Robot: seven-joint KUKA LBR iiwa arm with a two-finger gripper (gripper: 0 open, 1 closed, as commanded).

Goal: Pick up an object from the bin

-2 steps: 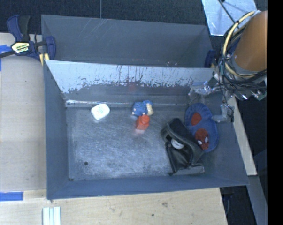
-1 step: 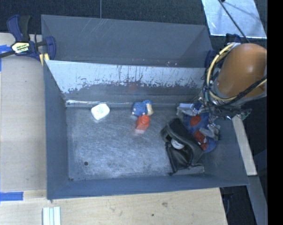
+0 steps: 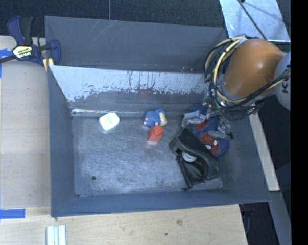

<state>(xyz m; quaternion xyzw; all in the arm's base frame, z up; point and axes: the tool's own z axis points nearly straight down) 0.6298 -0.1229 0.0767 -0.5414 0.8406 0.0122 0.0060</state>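
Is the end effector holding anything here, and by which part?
It cannot be told. The end effector is down at the bin's right side, over a red-and-blue toy beside a black strap, but whether it grips is hidden.

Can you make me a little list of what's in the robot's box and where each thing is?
box: grey metal bin
gripper: the gripper is low at the bin's right side
under gripper: blue and red object, by the right wall
next to it: black floppy object, touching it on the near side
middle: blue and orange toy, near the back wall
left: white lump, lying alone
held: nothing seen
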